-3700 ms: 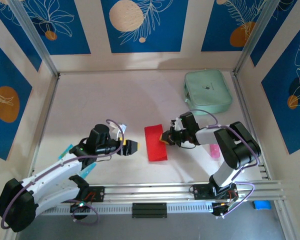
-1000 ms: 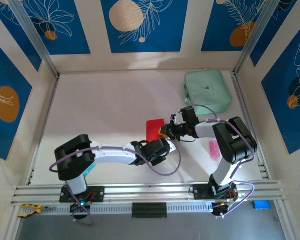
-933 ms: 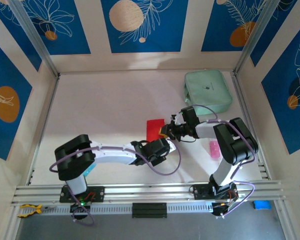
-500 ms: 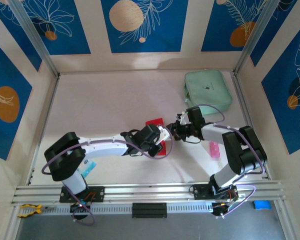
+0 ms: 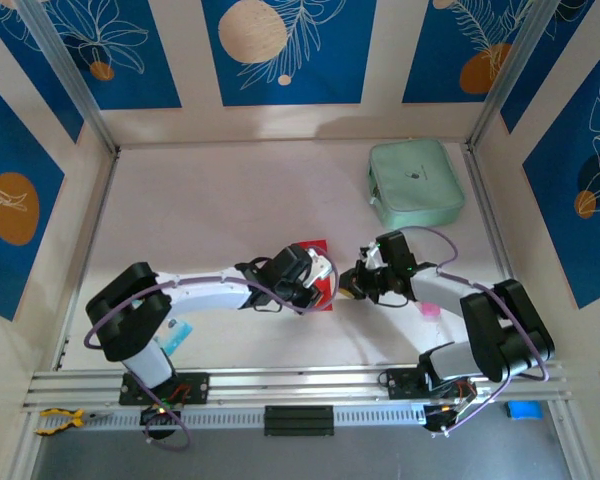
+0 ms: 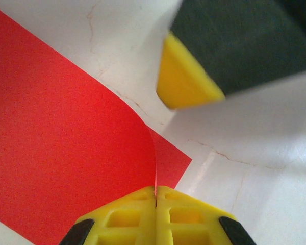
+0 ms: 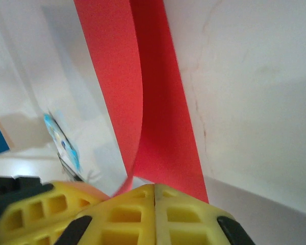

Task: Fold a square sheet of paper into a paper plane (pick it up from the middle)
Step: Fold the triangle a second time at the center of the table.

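Observation:
The square sheet of paper (image 5: 316, 248) is bright red and lies mid-table, mostly under the left wrist. In the left wrist view the sheet (image 6: 66, 143) curls up off the white table, and its raised edge runs into the seam of my left gripper (image 6: 155, 190), which is shut on it. My right gripper (image 7: 154, 188) is shut, its tips over the near end of the sheet (image 7: 163, 102); no paper shows in its seam. From above, the left gripper (image 5: 320, 283) and right gripper (image 5: 350, 287) nearly meet.
A mint-green pouch (image 5: 416, 182) lies at the back right. A pink item (image 5: 428, 310) sits by the right arm, and a blue-and-white packet (image 5: 177, 330) by the left arm's base. The aluminium rail (image 5: 300, 382) crosses the near edge.
The left arm has swung from the left down onto the sheet and raised its edge. The right gripper has slid nearer and stayed shut.

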Robot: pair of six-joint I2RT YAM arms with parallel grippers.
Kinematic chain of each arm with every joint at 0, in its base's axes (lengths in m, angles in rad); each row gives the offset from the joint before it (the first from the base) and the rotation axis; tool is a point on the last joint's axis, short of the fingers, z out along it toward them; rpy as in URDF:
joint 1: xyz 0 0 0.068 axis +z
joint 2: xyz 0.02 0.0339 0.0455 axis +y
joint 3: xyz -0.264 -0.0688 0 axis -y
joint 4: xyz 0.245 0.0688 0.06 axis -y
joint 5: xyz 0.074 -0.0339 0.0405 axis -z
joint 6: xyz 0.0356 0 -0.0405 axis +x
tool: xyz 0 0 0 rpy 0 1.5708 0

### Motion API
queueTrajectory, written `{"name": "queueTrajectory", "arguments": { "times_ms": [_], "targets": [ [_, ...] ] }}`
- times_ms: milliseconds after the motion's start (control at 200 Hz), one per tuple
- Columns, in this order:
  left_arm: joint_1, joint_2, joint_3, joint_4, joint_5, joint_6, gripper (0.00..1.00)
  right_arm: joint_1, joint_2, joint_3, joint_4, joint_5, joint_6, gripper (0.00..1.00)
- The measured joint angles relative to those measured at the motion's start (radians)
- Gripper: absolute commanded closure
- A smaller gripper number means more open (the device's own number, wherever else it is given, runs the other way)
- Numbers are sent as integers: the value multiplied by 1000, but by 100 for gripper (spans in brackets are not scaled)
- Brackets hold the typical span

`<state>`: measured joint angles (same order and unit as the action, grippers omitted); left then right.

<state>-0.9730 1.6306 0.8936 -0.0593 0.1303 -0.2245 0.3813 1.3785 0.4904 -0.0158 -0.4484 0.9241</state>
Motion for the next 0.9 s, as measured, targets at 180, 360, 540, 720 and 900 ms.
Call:
{"name": "queueTrajectory", "arguments": {
  "times_ms": [180,360,540,720,900],
  "targets": [
    [2,-6,-2,-1,1,-4,100,68,57,-2,55,-5,28,97],
    [2,-6,-2,-1,1,-4,91,71,86,0,85,-4,39,98],
    [2,-5,-2,-2,0,-3,87,71,89,0,111,-5,46,98],
    [3,-3,0,-5,0,-3,83,71,99,0,124,-13,47,98],
    [7,14,6,-8,1,-3,82,71,99,0,132,-16,47,98]
  ]
}}
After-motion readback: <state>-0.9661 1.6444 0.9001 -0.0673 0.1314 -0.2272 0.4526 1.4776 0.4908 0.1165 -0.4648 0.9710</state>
